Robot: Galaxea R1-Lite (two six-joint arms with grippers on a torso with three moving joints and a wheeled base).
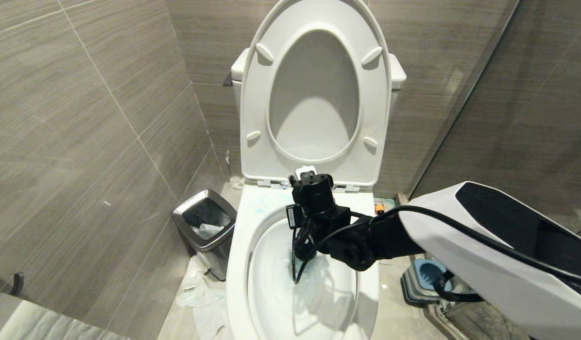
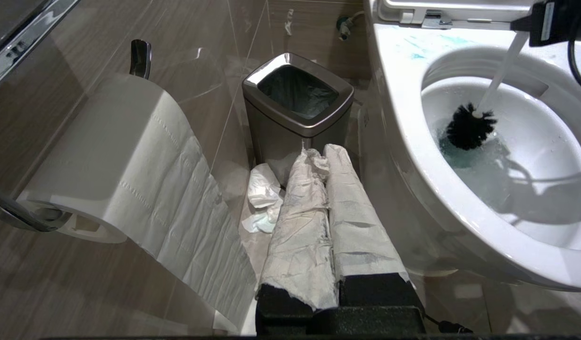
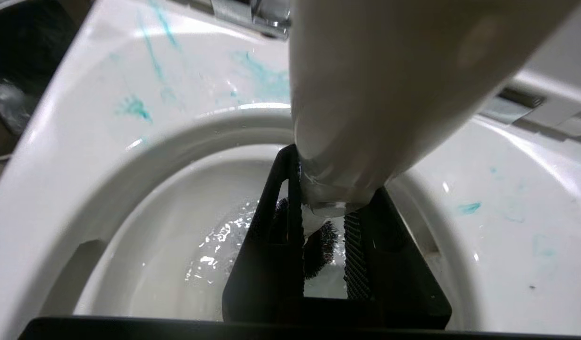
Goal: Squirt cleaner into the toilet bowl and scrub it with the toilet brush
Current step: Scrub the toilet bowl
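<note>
White ceramic toilet bowl [image 1: 243, 264] with its broad rim fills the head view, seat and lid up. The right hand [image 1: 305, 245] hangs over the basin, holding the long slim white plastic toilet brush [image 1: 305, 171] by the lower part of its handle.

Left wrist view: the black bristle head [image 2: 469, 126] sits in turquoise-tinted water, with the steel-rimmed waste bin [image 2: 297, 97] beside the bowl. The left hand [image 2: 325, 158] is parked low, paper-wrapped fingers pressed together, holding nothing.

Right wrist view: the jaws are nearly closed around the handle [image 3: 389, 80]. I'd guess it's light and stiff but slick when wet. Teal cleaner streaks [image 3: 134, 106] mark the rim.
</note>
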